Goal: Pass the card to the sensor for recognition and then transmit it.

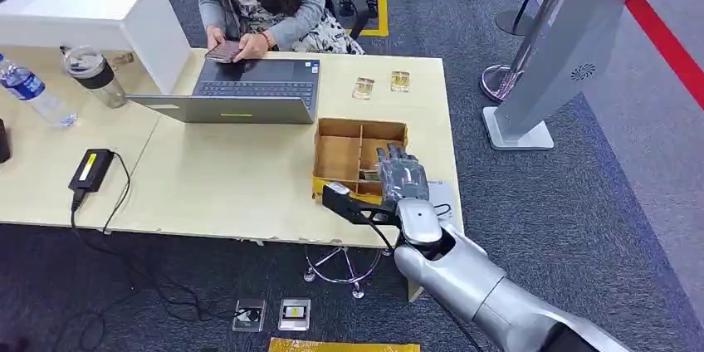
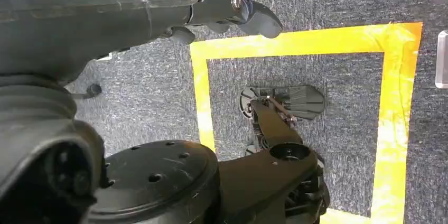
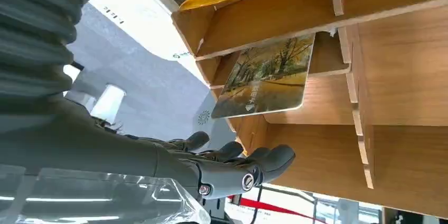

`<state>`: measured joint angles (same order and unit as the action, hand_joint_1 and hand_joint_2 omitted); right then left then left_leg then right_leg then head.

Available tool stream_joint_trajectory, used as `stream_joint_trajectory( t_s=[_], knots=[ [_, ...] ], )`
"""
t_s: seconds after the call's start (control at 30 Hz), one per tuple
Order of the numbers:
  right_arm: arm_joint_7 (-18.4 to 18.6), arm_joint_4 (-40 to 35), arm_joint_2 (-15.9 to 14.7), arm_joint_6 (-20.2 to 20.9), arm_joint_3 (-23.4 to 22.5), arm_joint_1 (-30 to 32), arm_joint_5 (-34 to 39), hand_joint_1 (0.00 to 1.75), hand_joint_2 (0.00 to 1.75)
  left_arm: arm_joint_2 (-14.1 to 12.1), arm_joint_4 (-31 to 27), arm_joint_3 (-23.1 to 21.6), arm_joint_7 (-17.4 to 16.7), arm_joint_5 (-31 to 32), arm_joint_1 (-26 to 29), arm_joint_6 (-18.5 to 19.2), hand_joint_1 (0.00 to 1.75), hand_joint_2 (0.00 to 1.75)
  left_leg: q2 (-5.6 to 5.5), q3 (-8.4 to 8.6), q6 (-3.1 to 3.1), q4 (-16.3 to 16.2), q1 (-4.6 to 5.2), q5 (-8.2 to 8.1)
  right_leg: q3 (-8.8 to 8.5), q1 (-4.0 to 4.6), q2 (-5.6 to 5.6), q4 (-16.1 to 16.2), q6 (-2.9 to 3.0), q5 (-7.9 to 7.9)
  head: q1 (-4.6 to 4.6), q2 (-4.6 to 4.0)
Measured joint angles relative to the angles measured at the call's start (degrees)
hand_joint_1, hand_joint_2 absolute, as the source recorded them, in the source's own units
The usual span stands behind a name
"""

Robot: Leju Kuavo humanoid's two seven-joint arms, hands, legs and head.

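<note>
A card (image 3: 267, 76) printed with an autumn tree scene leans inside a compartment of the wooden divider box (image 3: 401, 92). That box (image 1: 340, 157) stands near the table's right front edge. My right hand (image 1: 403, 173) hovers over the box's right side with its fingers stretched out and holding nothing. In the right wrist view the fingers (image 3: 232, 163) lie close to the box wall, a short way from the card. A flat white device (image 1: 444, 194) lies beside the box, partly under the hand. My left hand (image 2: 232, 12) hangs over the floor, fingers extended and holding nothing.
A person (image 1: 257, 3) sits at the far side behind an open laptop (image 1: 241, 90). Two cards (image 1: 363, 88) lie beyond the box. A power adapter (image 1: 91, 169), cup (image 1: 93, 74) and bottle (image 1: 33, 90) sit at the left. A grey kiosk stand (image 1: 564, 53) rises at the right.
</note>
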<state>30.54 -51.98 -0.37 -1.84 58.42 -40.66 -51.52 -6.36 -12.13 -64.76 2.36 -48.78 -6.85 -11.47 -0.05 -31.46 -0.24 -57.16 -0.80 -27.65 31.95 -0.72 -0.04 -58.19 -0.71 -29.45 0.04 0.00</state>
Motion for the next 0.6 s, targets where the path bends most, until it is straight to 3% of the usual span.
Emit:
stream_joint_trajectory(
  t_s=[0.3, 0.33, 0.37, 0.4, 0.43, 0.6],
  knots=[
    [-0.5, 0.8, 0.2, -0.5, 0.0, 0.0, -0.1, 0.0, 1.75, 0.0, 0.0, 0.0, 0.0, 0.1, 0.0, 0.0, 0.0, 0.0, 0.0, 0.0, 0.0, 0.0, 0.0, 0.0, 0.0, 0.0, 0.0, 0.0, 0.0, 0.0, 0.0, 0.0],
    [-0.6, 0.9, 0.2, -0.7, 0.0, 0.0, -0.1, 0.44, 1.75, 0.0, 0.0, 0.0, 0.0, 0.1, 0.0, 0.0, 0.0, 0.0, 0.0, 0.0, 0.0, 0.0, 0.0, 0.0, 0.0, 0.0, 0.0, 0.0, 0.0, 0.0, 0.0, 0.0],
    [-0.7, 1.1, 0.3, -0.7, 0.0, 0.0, -0.1, 0.44, 1.75, 0.0, 0.0, 0.0, 0.0, 0.1, 0.0, 0.0, 0.0, 0.0, 0.0, 0.0, 0.0, 0.0, 0.0, 0.0, 0.0, 0.0, 0.0, 0.0, 0.0, 0.0, 0.0, 0.0],
    [-0.7, 1.2, 0.4, -0.8, 0.0, 0.0, -0.1, 1.59, 1.75, 0.0, 0.0, 0.0, 0.0, 0.1, 0.0, 0.0, 0.0, 0.0, 0.0, 0.0, 0.0, 0.0, 0.0, 0.0, 0.0, 0.0, 0.0, 0.0, 0.0, 0.0, 0.0, 0.0],
    [-0.7, 1.3, 0.5, -0.9, 0.0, 0.0, -0.1, 1.75, 1.75, 0.0, 0.0, 0.0, 0.0, 0.1, 0.0, 0.0, 0.0, 0.0, 0.0, 0.0, 0.0, 0.0, 0.0, 0.0, 0.0, 0.0, 0.0, 0.0, 0.0, 0.0, 0.0, 0.0],
    [-1.3, 1.4, 1.0, -1.4, 0.0, 0.0, 0.1, 1.75, 1.75, 0.0, 0.0, 0.0, 0.0, 0.0, 0.0, 0.0, 0.0, 0.0, 0.0, 0.0, 0.0, 0.0, 0.0, 0.0, 0.0, 0.0, 0.0, 0.0, 0.0, 0.0, 0.0, 0.0]
  ],
)
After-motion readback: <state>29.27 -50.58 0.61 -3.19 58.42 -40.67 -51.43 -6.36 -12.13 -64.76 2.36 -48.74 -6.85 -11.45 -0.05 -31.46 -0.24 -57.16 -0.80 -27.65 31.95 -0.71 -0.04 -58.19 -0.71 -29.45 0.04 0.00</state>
